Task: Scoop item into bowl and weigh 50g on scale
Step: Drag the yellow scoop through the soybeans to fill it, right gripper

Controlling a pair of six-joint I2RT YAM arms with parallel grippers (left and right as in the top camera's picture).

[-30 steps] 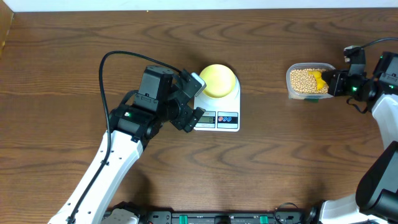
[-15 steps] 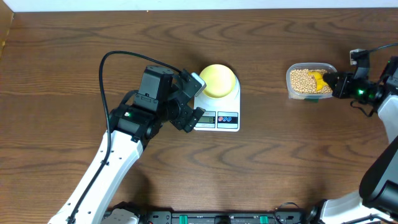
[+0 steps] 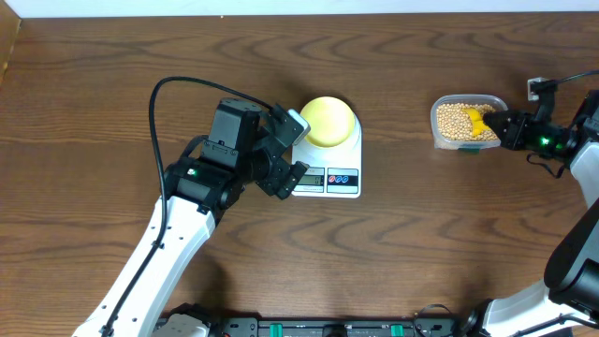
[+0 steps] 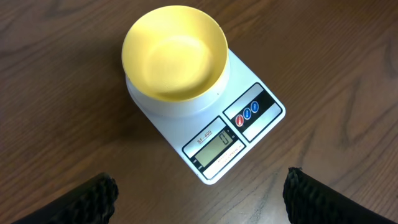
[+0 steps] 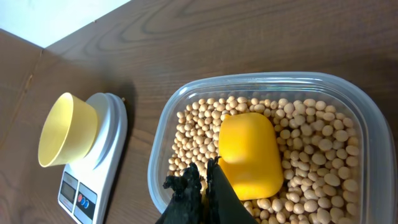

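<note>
The pale-yellow bowl sits empty on the white scale at the table's middle; both show in the left wrist view, the bowl and the scale, its display reading 0. My left gripper is open and empty just left of the scale. Tan beans fill a clear tub at the right. My right gripper is shut on the handle of a yellow scoop, whose upturned back lies on the beans in the tub.
The table's back edge runs along the top, with a pale surface beyond it. A cable loops over the left arm. The bowl and scale also show at the left of the right wrist view.
My right arm has drawn back a little to the right, and the scoop has shifted slightly in the tub. The left arm, the bowl and the scale have not moved.
</note>
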